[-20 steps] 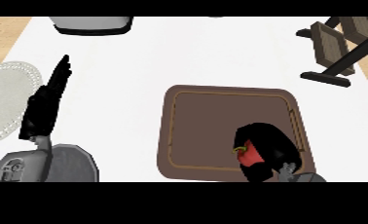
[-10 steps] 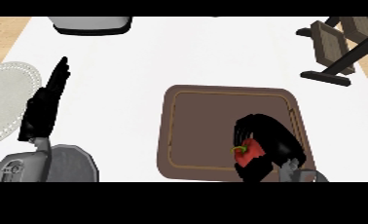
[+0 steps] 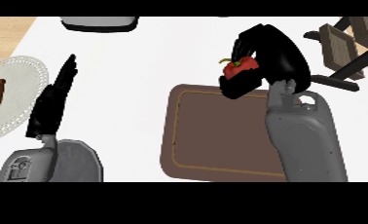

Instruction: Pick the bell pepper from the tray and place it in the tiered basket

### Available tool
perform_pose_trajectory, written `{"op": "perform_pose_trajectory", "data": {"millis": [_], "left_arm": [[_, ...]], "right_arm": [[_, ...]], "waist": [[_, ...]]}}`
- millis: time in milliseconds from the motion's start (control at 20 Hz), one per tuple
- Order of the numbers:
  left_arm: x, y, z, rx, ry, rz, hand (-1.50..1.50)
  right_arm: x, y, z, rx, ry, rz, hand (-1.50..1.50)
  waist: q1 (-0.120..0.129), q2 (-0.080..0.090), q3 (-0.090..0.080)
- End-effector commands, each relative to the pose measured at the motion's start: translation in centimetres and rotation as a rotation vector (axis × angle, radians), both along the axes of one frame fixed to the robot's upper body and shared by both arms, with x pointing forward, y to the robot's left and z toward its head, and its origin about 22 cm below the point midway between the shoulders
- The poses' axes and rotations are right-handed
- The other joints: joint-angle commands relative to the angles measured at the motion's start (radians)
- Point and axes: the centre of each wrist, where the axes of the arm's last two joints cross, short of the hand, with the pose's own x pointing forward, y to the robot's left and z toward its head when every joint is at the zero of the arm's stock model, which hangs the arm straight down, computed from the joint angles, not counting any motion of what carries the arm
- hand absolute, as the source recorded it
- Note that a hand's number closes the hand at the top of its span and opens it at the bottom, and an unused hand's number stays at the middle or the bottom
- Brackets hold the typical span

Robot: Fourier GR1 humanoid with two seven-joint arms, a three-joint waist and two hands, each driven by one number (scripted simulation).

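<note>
A red bell pepper [image 3: 240,67] with a green stem hangs above the far edge of the brown tray [image 3: 208,135], held in my right hand [image 3: 277,60], whose fingers and thumb curl round it. The tray's bare surface lies on the white counter below and to the left of that hand. The tiered basket [image 3: 341,47], dark wood and metal, stands at the right edge, just right of my right hand. My left hand [image 3: 54,99] rests open at the left, fingers straight and pointing away.
A white lacy plate [image 3: 18,91] lies at the left edge beside my left hand. A grey appliance [image 3: 99,22] sits at the counter's far side. White counter stretches between the tray and the left hand.
My right hand has lifted the bell pepper off the tray's near right part and carried it up and away, toward the tiered basket. The left hand has not moved.
</note>
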Motion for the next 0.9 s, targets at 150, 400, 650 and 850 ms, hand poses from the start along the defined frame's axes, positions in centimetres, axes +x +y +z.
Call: {"op": "perform_pose_trajectory", "data": {"millis": [150, 400, 650, 850], "left_arm": [[0.0, -0.5, 0.5, 0.007, -0.013, 0.004, 0.00], [0.1, 0.2, 0.7, 0.000, 0.002, 0.007, 0.00], [0.2, 0.8, 0.0, -0.007, 0.008, 0.020, 0.00], [0.1, 2.1, 0.2, 0.015, 0.004, 0.024, 0.00]], "right_arm": [[2.1, 0.7, 10.8, 0.002, -0.353, -0.231, 1.50], [2.5, -2.5, 17.9, -0.029, -0.471, -0.288, 1.50], [3.3, -4.4, 21.7, -0.204, -0.475, -0.359, 1.50], [4.7, -7.3, 23.7, -0.162, -0.417, -0.315, 1.50]], "waist": [[0.004, 0.000, 0.001], [-0.013, -0.002, 0.001], [-0.021, -0.002, 0.001], [-0.022, -0.002, 0.001]]}}
